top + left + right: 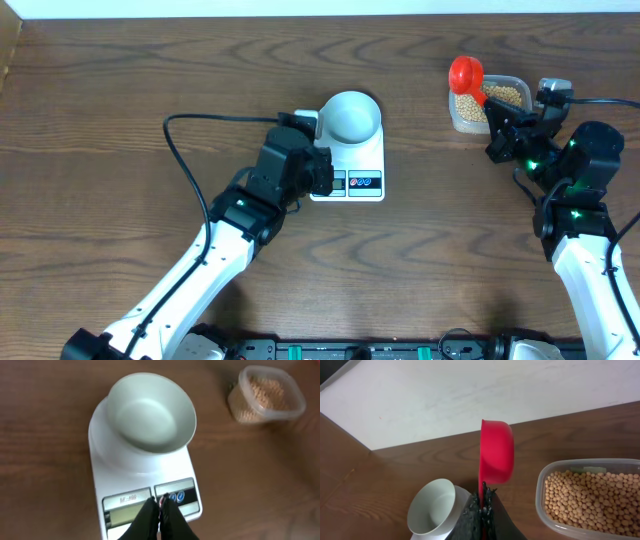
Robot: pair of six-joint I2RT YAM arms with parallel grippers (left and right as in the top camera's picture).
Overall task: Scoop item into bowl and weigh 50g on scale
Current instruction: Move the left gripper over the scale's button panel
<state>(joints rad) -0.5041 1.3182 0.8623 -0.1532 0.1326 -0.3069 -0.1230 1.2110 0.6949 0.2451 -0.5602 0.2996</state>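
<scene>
The bowl point(350, 115) is sitting empty on the scale point(362, 160). The left hand point(160, 510) is hovering clenched, holding nothing, over the scale's display end. Right of the scale, the right hand point(482, 510) is grasping a red scoop point(496, 452) by the beans point(590, 495) in their tub point(539, 505).

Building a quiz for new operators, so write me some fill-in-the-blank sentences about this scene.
1. The bowl on the scale is ____ inside.
2. The right gripper is shut on the handle of a ____ scoop.
3. The left gripper, at the scale's display end, is ____.
4. The clear tub of beans stands nearer the ____ gripper.
Missing words: empty; red; shut; right.
</scene>
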